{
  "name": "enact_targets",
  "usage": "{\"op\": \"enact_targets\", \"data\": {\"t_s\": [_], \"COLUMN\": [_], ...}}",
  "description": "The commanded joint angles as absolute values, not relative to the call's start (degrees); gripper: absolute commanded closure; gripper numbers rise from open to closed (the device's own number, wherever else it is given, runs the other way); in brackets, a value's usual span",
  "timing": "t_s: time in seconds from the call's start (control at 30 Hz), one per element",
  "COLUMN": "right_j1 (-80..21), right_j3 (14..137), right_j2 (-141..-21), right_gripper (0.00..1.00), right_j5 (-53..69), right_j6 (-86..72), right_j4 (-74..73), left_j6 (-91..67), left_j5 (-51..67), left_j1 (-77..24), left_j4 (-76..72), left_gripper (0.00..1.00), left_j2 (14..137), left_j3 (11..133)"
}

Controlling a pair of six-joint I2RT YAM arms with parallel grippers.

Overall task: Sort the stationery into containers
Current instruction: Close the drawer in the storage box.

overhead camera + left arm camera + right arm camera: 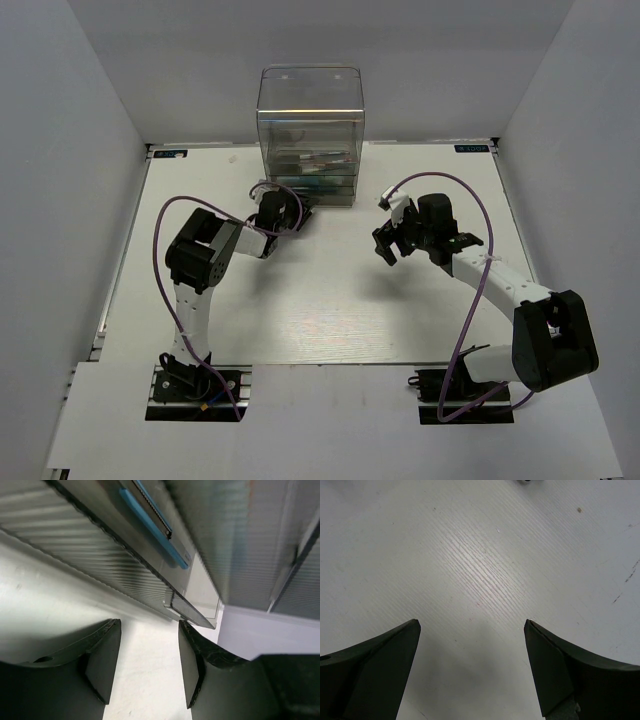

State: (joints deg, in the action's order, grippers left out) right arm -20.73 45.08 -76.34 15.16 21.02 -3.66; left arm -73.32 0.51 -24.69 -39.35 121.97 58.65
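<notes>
- Clear drawer cabinet [310, 110] at the table's [330, 310] twelve o'clock, with pens [318, 160] inside.
- Left gripper [285, 212] at the cabinet's seven o'clock, released and empty.
- Right gripper [388, 245] at its four o'clock, released wide and empty.

Bright, even overhead light; the white wood-grain surface [330, 320] carries only soft, pale shadows beneath both arms. The tall clear plastic cabinet [310, 95] catches faint glare on top. Its ribbed see-through drawer front [75, 535] looks smeared (too close to focus), while the right wrist view is sharp.
</notes>
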Motion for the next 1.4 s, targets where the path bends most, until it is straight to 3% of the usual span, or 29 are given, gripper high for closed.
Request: {"op": "enact_targets", "data": {"t_s": [0.0,0.43,0.53,0.57,0.6,1.37], "right_j1": [-20.57,-20.48,-20.48,-20.48,-20.48,-20.30], "right_j3": [44.91,45.00,45.00,44.91,45.00,44.82], "right_j2": [-76.38,-76.11,-76.11,-76.11,-76.29,-76.29], "right_gripper": [0.10,0.10,0.10,0.10,0.10,0.10], "right_j5": [15.47,15.03,14.94,14.94,15.12,14.50], "right_j6": [20.30,20.30,20.39,20.48,20.39,20.66], "right_j4": [-2.20,-2.28,-2.37,-2.29,-2.29,-2.37], "left_j6": [-73.30,-73.30,-73.30,-73.30,-73.30,-73.30], "left_j5": [-3.43,-5.10,-5.10,-5.10,-5.10,-8.34], "left_j1": [-24.79,-24.79,-24.79,-24.79,-24.79,-24.79], "left_j4": [-33.32,-28.13,-28.82,-28.83,-28.83,-31.81], "left_gripper": [0.40,0.42,0.76,0.91,0.95,1.00], "left_j2": [118.74,120.32,120.32,120.32,120.32,123.13], "left_j3": [63.36,68.20,68.20,68.20,68.20,70.49]}}
